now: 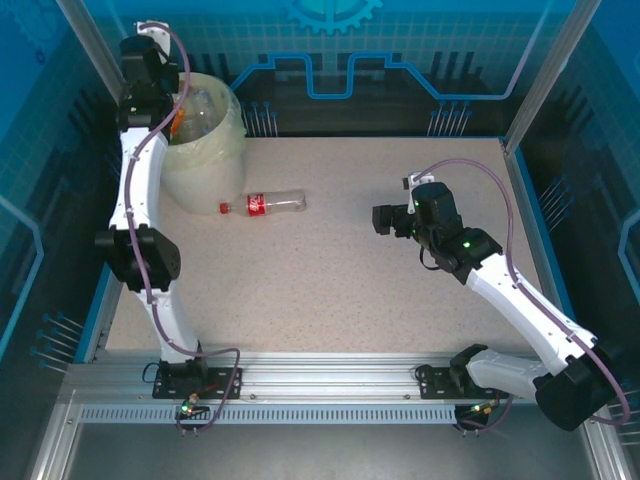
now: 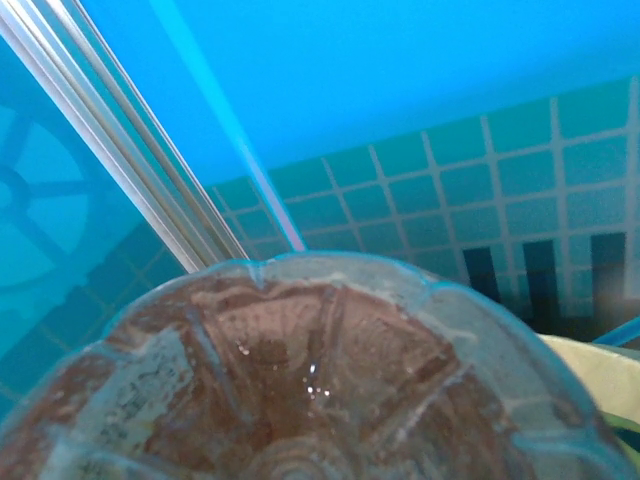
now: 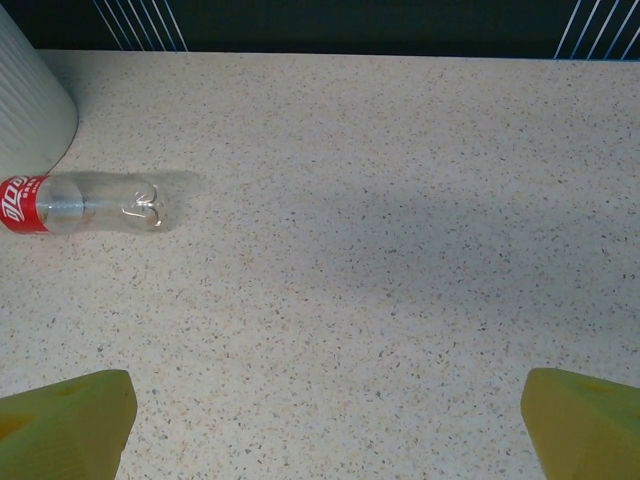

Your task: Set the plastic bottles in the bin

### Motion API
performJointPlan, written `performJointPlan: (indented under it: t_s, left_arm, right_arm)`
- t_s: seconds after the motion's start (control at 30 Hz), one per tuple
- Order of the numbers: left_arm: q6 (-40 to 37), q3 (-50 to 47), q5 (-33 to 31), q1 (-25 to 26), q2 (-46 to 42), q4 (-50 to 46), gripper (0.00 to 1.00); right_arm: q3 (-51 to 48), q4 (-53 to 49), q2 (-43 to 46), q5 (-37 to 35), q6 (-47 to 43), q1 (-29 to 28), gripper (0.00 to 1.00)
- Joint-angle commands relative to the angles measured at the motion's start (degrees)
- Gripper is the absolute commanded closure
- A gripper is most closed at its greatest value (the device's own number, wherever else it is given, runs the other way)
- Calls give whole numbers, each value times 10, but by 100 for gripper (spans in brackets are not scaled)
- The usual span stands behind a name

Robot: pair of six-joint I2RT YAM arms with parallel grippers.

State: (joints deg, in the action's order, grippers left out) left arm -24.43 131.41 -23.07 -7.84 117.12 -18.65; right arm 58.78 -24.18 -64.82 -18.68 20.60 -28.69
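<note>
Bin (image 1: pixel 232 140) holds some bottles (image 1: pixel 207 108). Left end effector (image 1: pixel 147 58) sits over the bin, apparently grasping a brown-tinted bottle (image 2: pixel 300 380), not yet dropped. Right end effector (image 3: pixel 325 410) is released. 1 red-label bottle (image 1: pixel 263 204) is left lying on the tabletop (image 1: pixel 400 300), near the bin.

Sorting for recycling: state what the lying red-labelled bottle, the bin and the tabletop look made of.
Red-labelled bottle: clear glossy plastic; the table shows through it, with glints at its base.
Bin: probably matte cream plastic, with a ribbed wall and a thin translucent yellowish bag liner.
Tabletop: speckled beige, matte, stone-look laminate or composite; cannot tell which.
</note>
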Motion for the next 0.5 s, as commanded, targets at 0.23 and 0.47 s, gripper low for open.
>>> performJointPlan:
  t_s: [0.23,0.47]
  left_arm:
    - [44,96,52,-36,77,-105,34]
    - [106,133,68,-39,73,-141,13]
  right_arm:
    - [34,-13,-21,0,5,6,0]
    - [37,-17,-22,0,5,6,0]
